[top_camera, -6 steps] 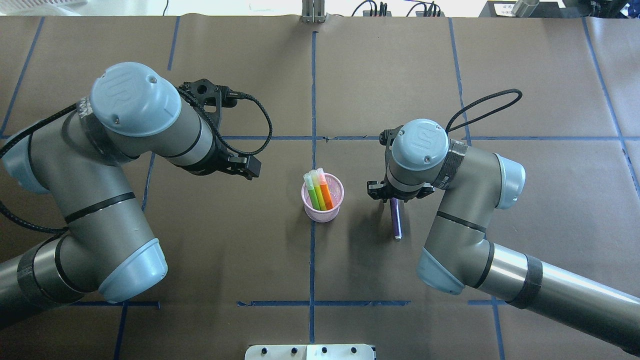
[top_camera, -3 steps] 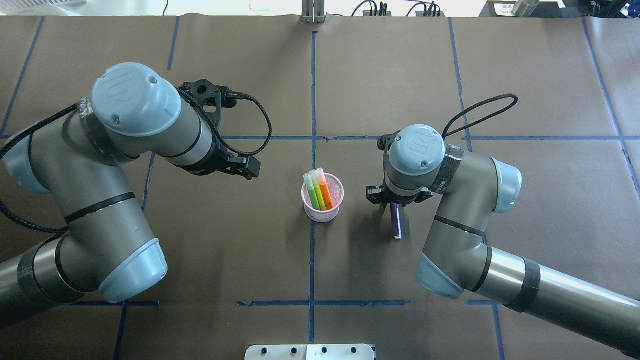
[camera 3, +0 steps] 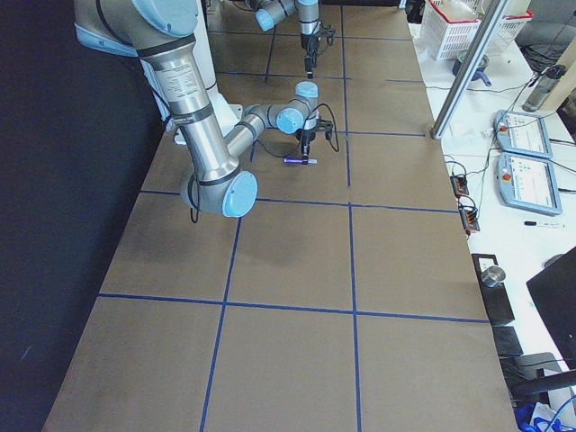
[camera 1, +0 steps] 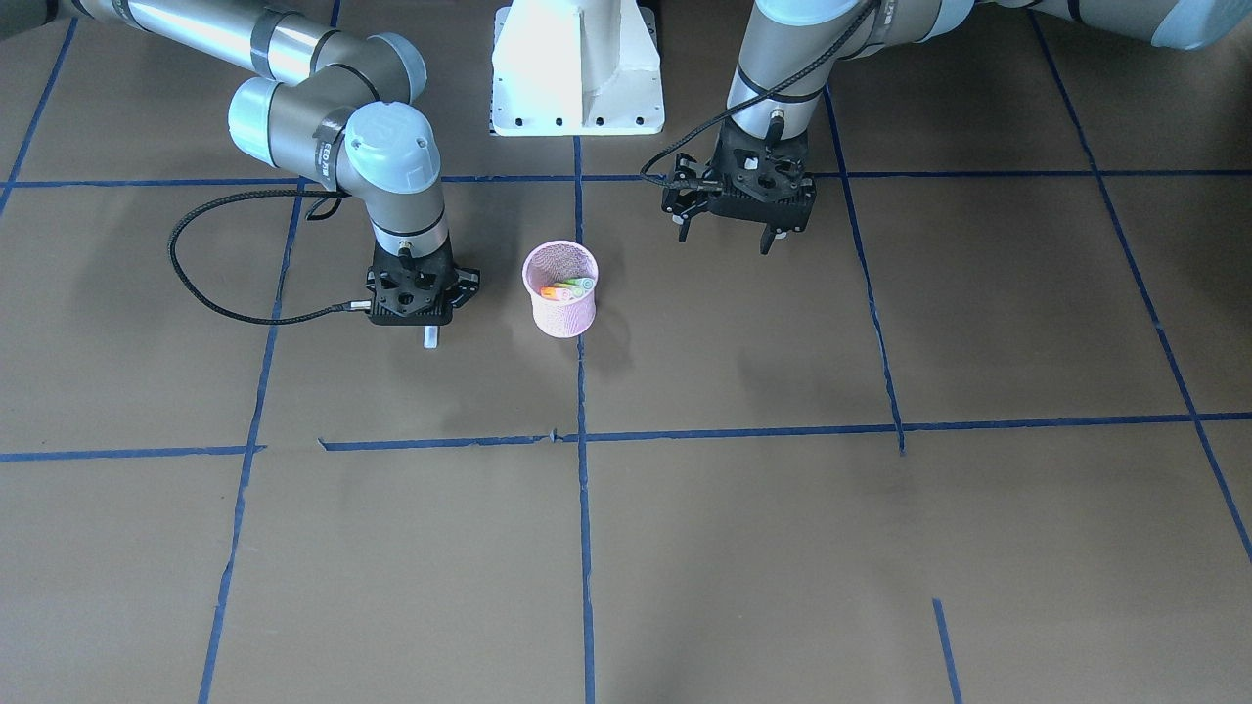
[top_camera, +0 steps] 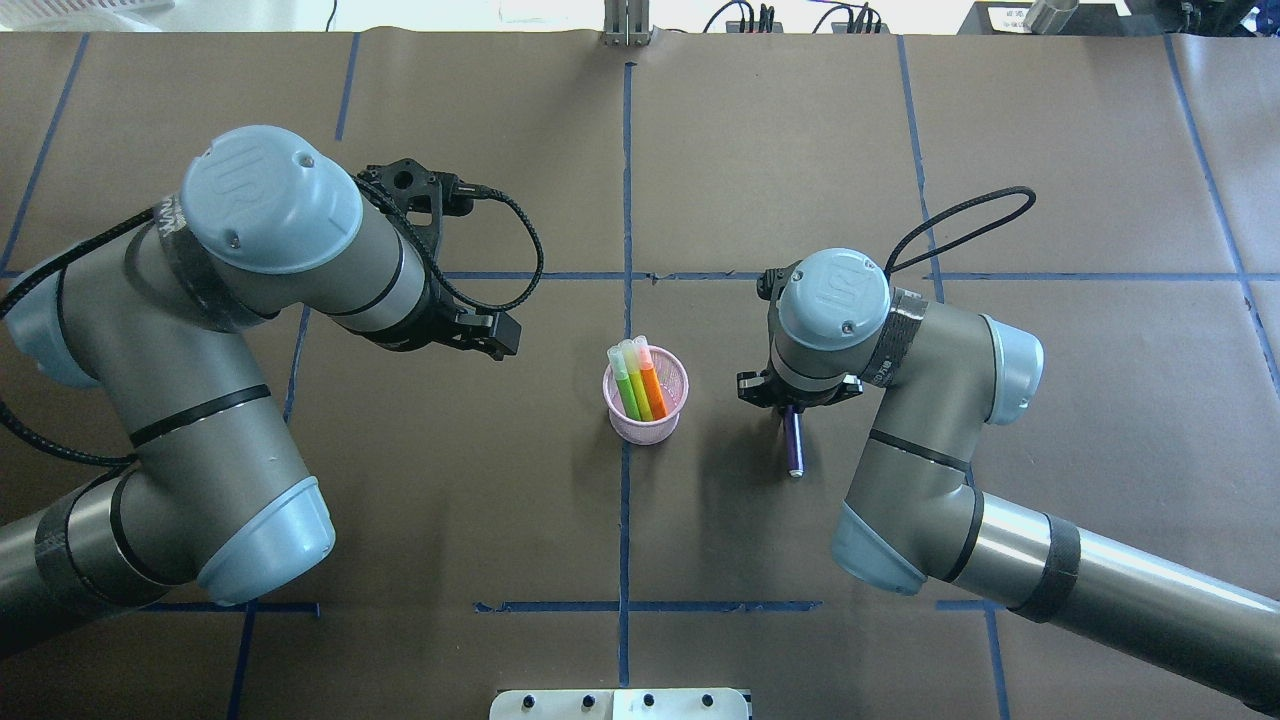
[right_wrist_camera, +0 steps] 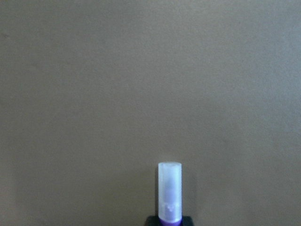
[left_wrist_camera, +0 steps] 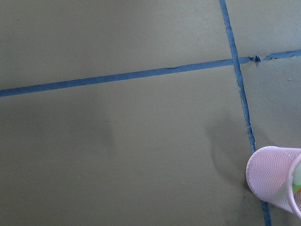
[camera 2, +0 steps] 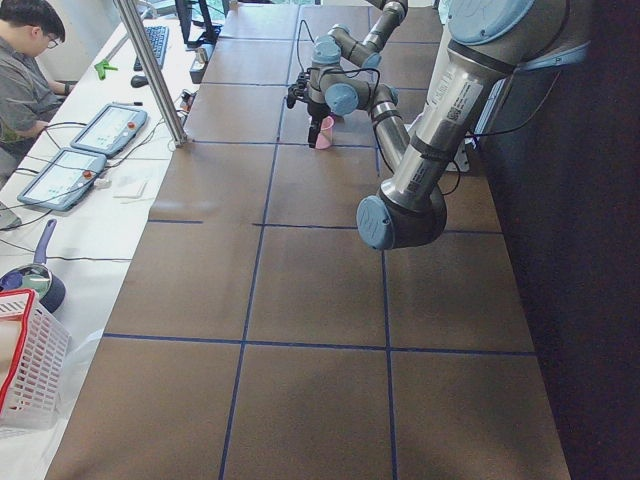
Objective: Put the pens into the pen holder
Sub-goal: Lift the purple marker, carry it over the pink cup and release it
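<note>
The pink mesh pen holder (top_camera: 645,418) stands upright at the table's middle and also shows in the front view (camera 1: 559,303). It holds an orange pen (top_camera: 652,392) and two green pens (top_camera: 630,392). The purple pen (top_camera: 795,450) lies flat on the table to the holder's right. My right gripper (camera 1: 423,318) is low over it, closing on its purple barrel. The pale cap (right_wrist_camera: 169,188) sticks out past the fingertips. My left gripper (camera 1: 724,237) hangs open and empty above the table on the holder's other side.
The white robot base plate (camera 1: 577,68) sits at the table's near edge. Blue tape lines cross the brown table cover. A desk with tablets, a white basket (camera 2: 25,360) and a seated person (camera 2: 25,50) lies beyond the far edge.
My right wrist has shifted slightly toward the robot's side and sunk over the purple pen, covering more of it. The pen's near end has stayed put. The left arm has not moved.
</note>
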